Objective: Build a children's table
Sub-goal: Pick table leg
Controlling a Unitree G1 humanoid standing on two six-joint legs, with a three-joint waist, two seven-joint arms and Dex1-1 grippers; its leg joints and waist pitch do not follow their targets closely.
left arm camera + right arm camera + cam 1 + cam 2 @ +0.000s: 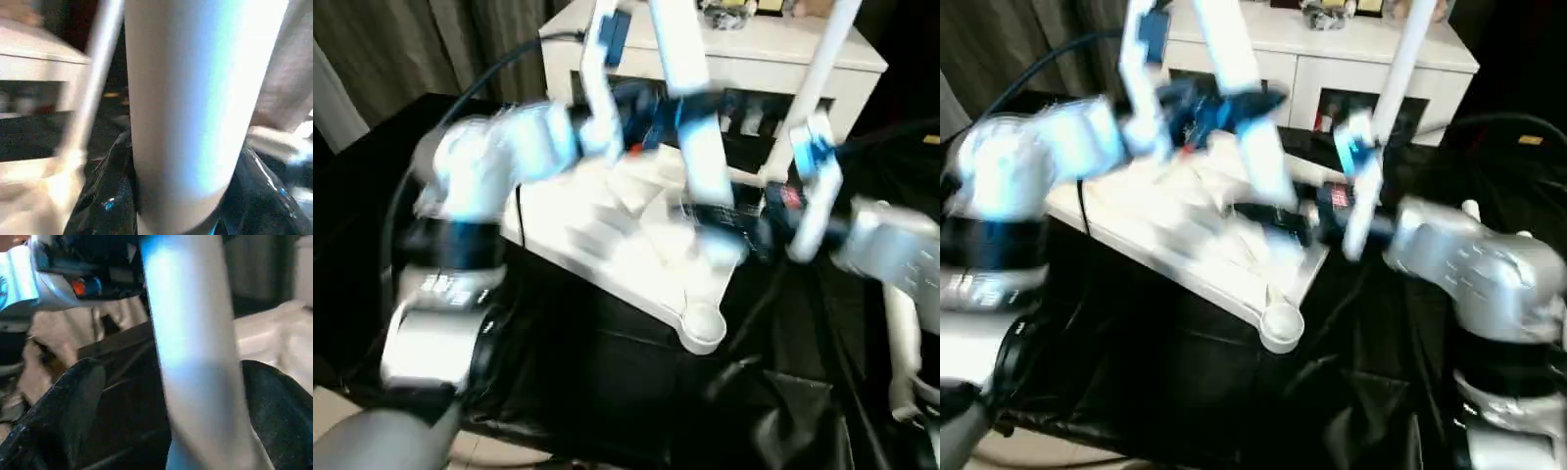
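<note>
The children's table top (636, 264) lies upside down on the black cover, with an empty round socket (703, 328) at its near corner. Two white legs are in view: one in the middle (680, 49) and one on the right (822, 78). My left gripper (677, 103) is shut on the middle leg partway up; that leg (195, 98) sits tight between the black fingers (110, 200). Near the same leg's base, my right gripper (720, 217) is open around the leg (195, 357), with a gap beside one finger (73, 406).
A white cabinet (754, 59) with small items on top stands close behind the table top. The black-covered work table (607, 392) stretches toward me. Black cables run along both arms. Grey curtains hang at the back left.
</note>
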